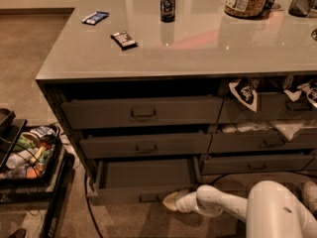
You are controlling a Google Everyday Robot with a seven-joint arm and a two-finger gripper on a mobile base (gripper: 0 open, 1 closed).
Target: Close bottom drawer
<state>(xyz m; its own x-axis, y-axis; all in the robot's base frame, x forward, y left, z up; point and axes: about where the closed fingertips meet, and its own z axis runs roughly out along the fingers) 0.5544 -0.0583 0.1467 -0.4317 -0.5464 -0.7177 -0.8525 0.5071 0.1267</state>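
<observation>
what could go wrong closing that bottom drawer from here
The gripper sits low at the front of the bottom drawer, right of the handle. An off-centre push might skew the drawer and jam it. Being near the front's lower edge, the gripper might also slip under instead of pushing.

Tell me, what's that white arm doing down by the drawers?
A robot's arm reaches low along the cabinet. Its gripper is at the front panel of the bottom drawer, beside the handle; I cannot tell if it touches. That drawer is pulled well out, not yet pushed in.
</observation>
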